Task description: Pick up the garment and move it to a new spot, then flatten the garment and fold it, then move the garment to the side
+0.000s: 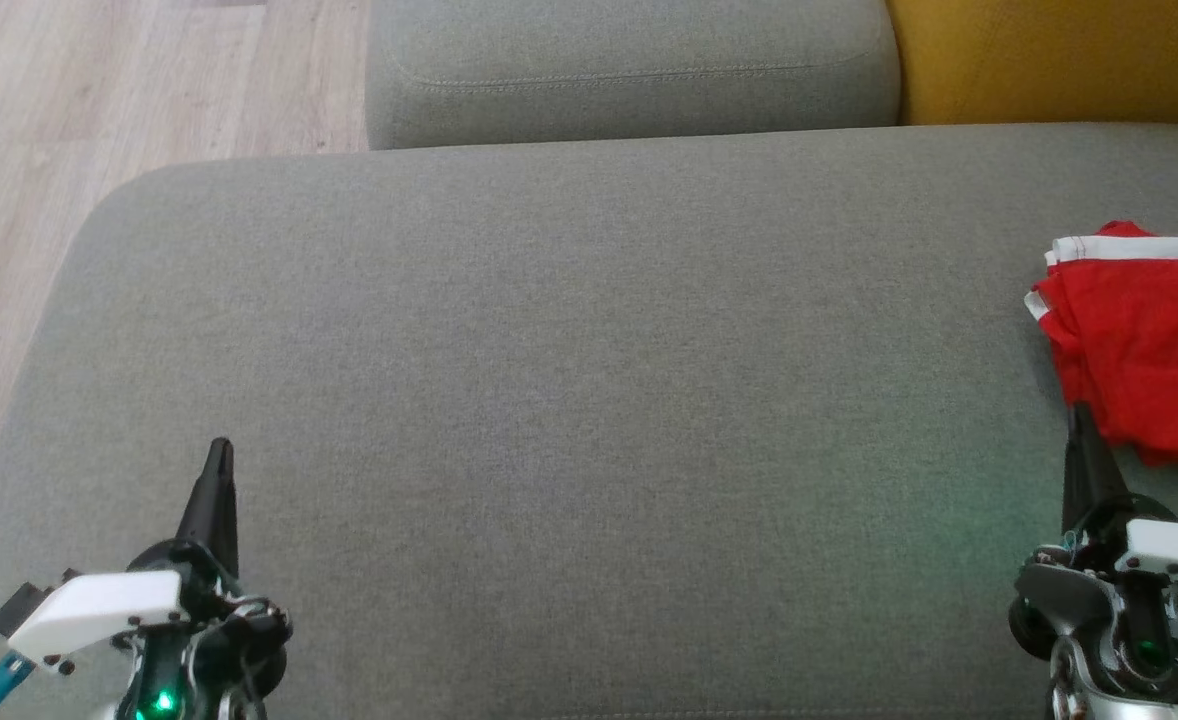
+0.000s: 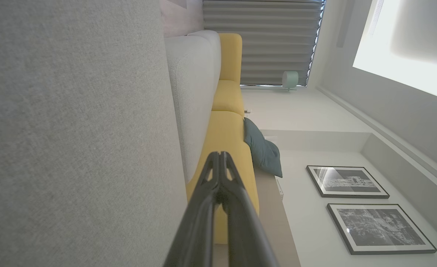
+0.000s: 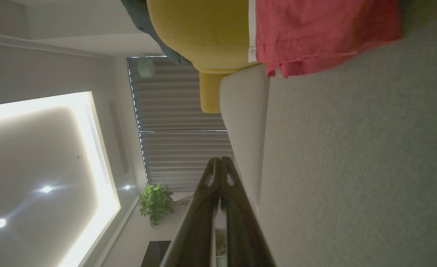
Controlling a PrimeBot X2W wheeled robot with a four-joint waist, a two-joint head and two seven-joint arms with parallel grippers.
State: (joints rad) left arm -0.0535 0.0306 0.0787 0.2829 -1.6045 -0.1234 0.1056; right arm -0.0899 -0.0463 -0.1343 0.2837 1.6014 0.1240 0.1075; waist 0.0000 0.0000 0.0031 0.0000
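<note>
Left claw [image 1: 219, 455] is shut at the lower left, its two dark fingers pressed into a single point above the bare grey sofa [image 1: 589, 350], gripping nothing. From its wrist the tips meet cleanly, with fabric running along one side.

Over to the right claw [image 1: 1079, 420]: closed as well, and empty. In the head view its point sits right at the near edge of the garment [image 1: 1149, 340], and from up here you cannot tell whether it touches. The right wrist view helps, with red cloth lying ahead and off to one side, apart from the joined tips.

That garment is red with white trim and rests on the seat at the far right, bunched in layers. The frame edge cuts it off, so its full shape and what kind of garment it is stay unclear.

Behind the seat runs a grey backrest [image 1: 629, 70], with a yellow cushion [image 1: 1049, 60] beside it, itself cropped at the top corner. Pale wooden floor [image 1: 99, 100] shows at the upper left.
</note>
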